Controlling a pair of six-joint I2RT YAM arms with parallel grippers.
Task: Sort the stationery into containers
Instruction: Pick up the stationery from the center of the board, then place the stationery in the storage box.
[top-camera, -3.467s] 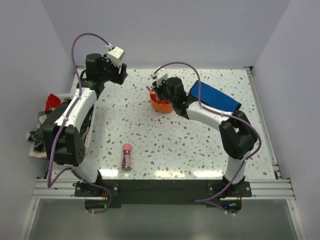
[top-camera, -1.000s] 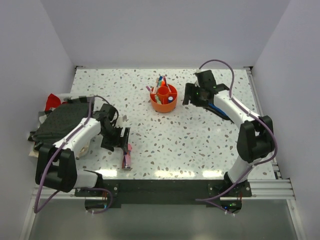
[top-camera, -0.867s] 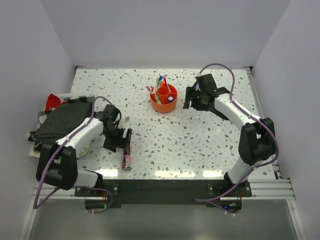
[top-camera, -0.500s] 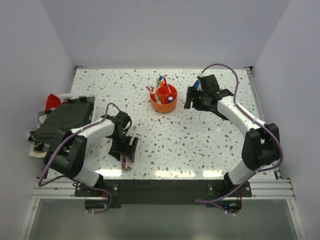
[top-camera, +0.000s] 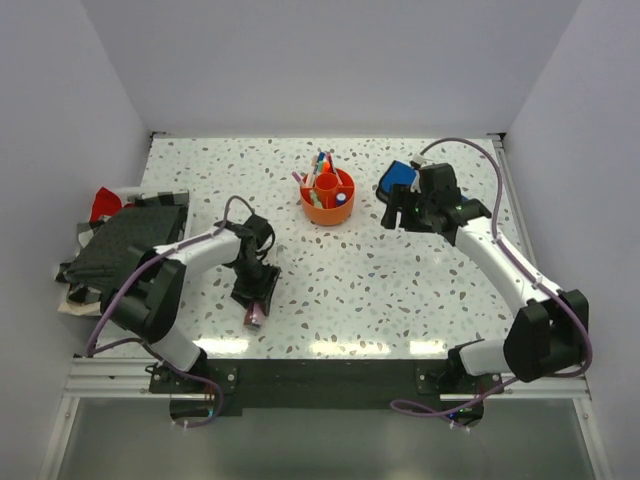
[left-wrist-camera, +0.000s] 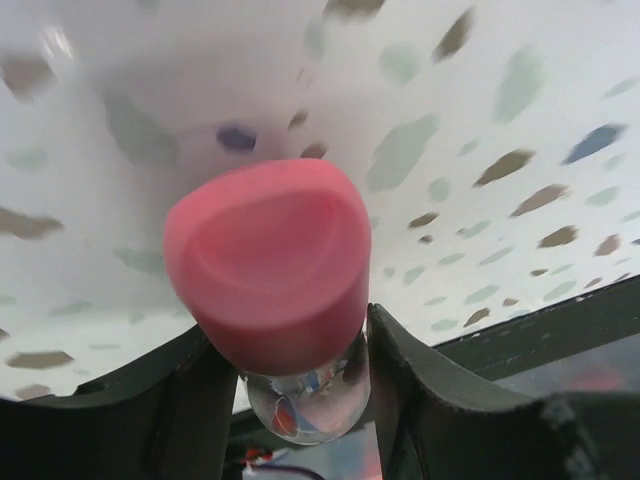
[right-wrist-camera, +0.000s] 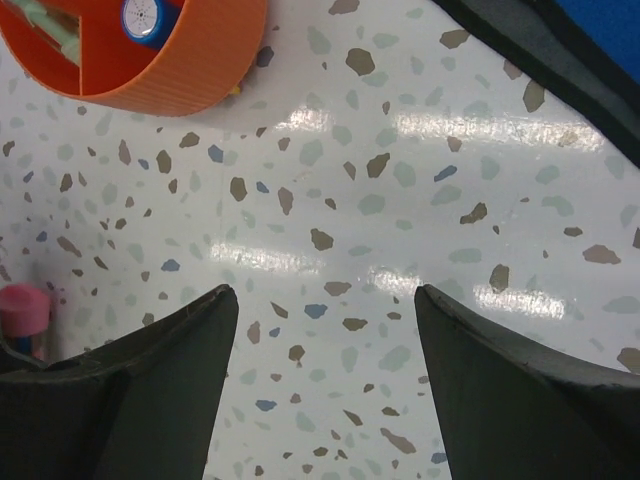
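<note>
Table: speckled. Orange caddy: far centre, pens standing inside. Right gripper: jaws wide, empty, beside caddy. Left gripper: newly dropped and narrowed, pinching the glue tube near the front edge; tube likely ready to lift.

Looks straight onto a glue tube, pink cap foremost, clamped left and right by two dark fingers, with speckled white table blurred beyond.
</note>
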